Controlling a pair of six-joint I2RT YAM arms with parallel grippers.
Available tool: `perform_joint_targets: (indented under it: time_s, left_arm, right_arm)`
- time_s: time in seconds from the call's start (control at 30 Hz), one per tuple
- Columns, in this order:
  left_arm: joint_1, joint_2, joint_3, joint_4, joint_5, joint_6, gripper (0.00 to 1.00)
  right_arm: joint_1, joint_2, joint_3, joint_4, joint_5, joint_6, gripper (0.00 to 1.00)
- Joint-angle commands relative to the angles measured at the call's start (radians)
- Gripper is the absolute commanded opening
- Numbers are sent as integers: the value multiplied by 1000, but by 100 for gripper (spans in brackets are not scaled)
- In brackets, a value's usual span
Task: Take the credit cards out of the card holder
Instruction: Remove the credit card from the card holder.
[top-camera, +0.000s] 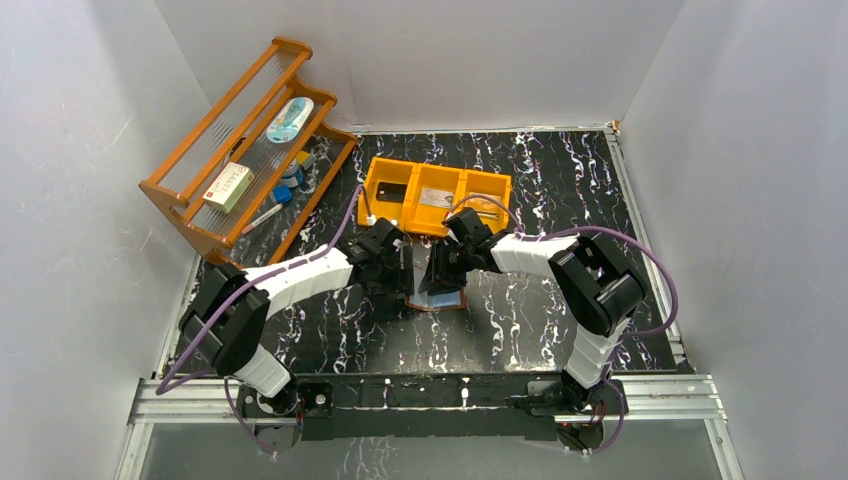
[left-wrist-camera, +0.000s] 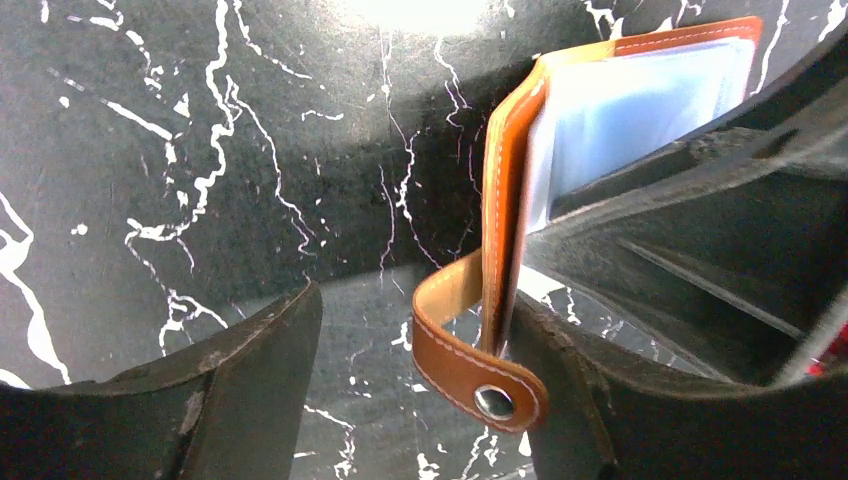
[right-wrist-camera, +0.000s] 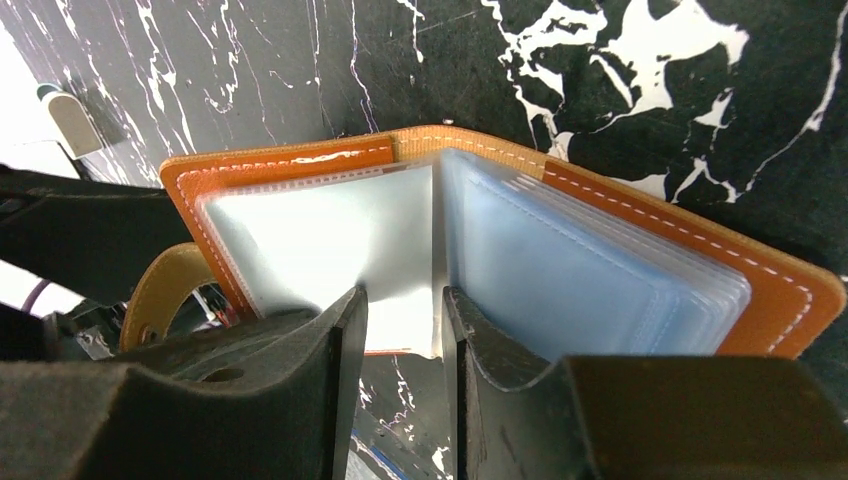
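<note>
The brown leather card holder (top-camera: 437, 298) lies open on the black marble table between both grippers. In the right wrist view the card holder (right-wrist-camera: 600, 270) shows pale-blue clear pockets (right-wrist-camera: 330, 240); no card shows in them. My right gripper (right-wrist-camera: 405, 300) hovers over the pockets' spine, its jaws a narrow gap apart with nothing pinched. My left gripper (left-wrist-camera: 418, 300) is wide open around the upright cover (left-wrist-camera: 500, 210) and snap strap (left-wrist-camera: 470, 375), the cover resting against its right finger (left-wrist-camera: 580, 400). A black card (top-camera: 390, 190) and a silvery card (top-camera: 437, 197) lie in the orange bin (top-camera: 437, 215).
The orange three-compartment bin stands just behind the grippers. A wooden rack (top-camera: 190, 200) at the back left holds a white-and-red box (top-camera: 228, 186) and small items. White walls enclose the table on three sides.
</note>
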Motion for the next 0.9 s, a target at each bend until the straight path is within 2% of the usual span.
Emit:
perform_joint_targets:
  time_s: [0.0, 0.1, 0.23, 0.3, 0.4, 0.57, 0.7, 0.87]
  left_arm:
    - [-1, 15, 13, 25, 9, 12, 59]
    - [0, 4, 11, 22, -10, 14, 46]
    - [-1, -13, -13, 20, -3, 17, 36]
    - [-1, -9, -19, 23, 26, 24, 35]
    - [-3, -1, -31, 35, 65, 27, 33]
    - [-2, -19, -45, 46, 81, 30, 32]
    - [-2, -21, -43, 44, 85, 39, 32]
    - [-2, -17, -50, 48, 103, 36, 32]
  right_arm:
    - [3, 13, -38, -24, 34, -17, 43]
    - [4, -9, -29, -24, 16, -20, 43]
    - [-2, -82, 13, -67, 45, -40, 47]
    - [-4, -129, 27, -91, 87, -44, 49]
    - [-10, -174, 41, -162, 203, -39, 59]
    - [-23, -217, 20, -243, 340, -24, 59]
    - [-25, -228, 7, -262, 378, -18, 60]
    - [-26, -209, -17, -204, 306, -26, 56]
